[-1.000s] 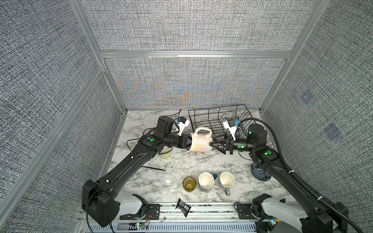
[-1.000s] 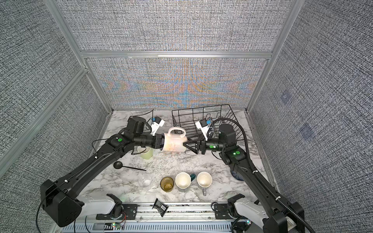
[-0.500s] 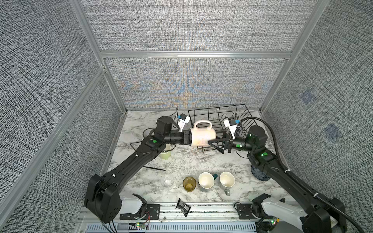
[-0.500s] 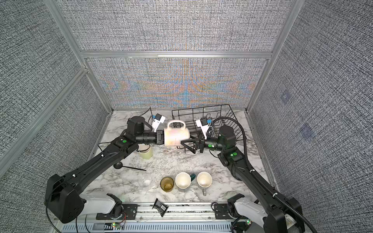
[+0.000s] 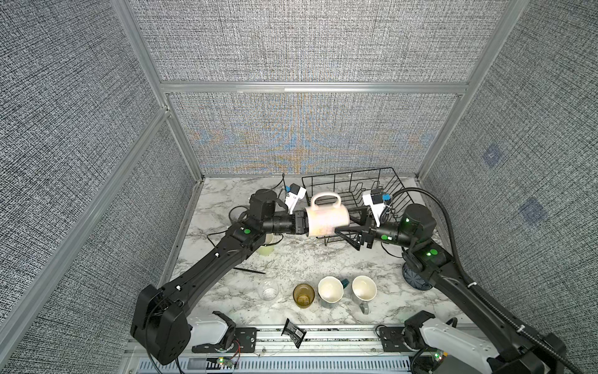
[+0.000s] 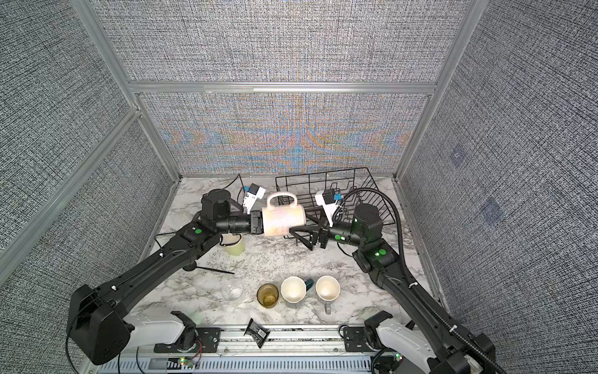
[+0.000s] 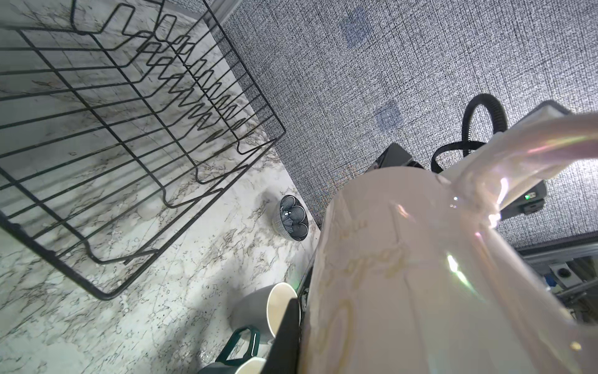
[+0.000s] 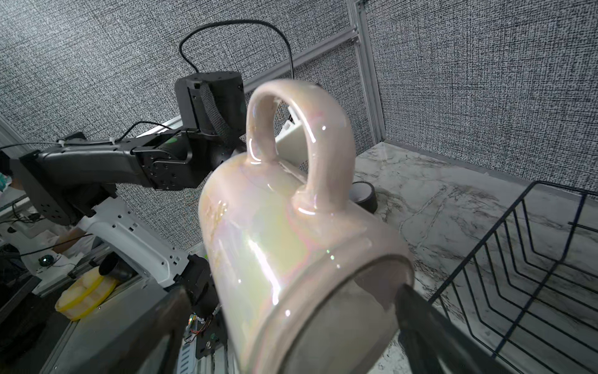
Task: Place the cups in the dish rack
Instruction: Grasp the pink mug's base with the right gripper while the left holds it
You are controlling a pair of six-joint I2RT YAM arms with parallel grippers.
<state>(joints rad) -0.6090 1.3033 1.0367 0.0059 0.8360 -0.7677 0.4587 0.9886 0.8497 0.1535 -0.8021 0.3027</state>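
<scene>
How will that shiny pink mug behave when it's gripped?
Probably slippery: the pink mug has a glossy glaze with bright highlights. It looks rigid ceramic, likely fragile if dropped, and the left gripper holds it sideways in midair. On its side it might roll, though the handle should stop it.

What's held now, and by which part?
Tall pink mug, pinched at one end by the left gripper; right gripper open around its other end.

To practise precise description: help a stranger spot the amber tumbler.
Along the marble table's near edge stand four cups in a row. The amber glass tumbler sits between the small clear glass and the teal mug. It alone is brown-tinted glass.
</scene>
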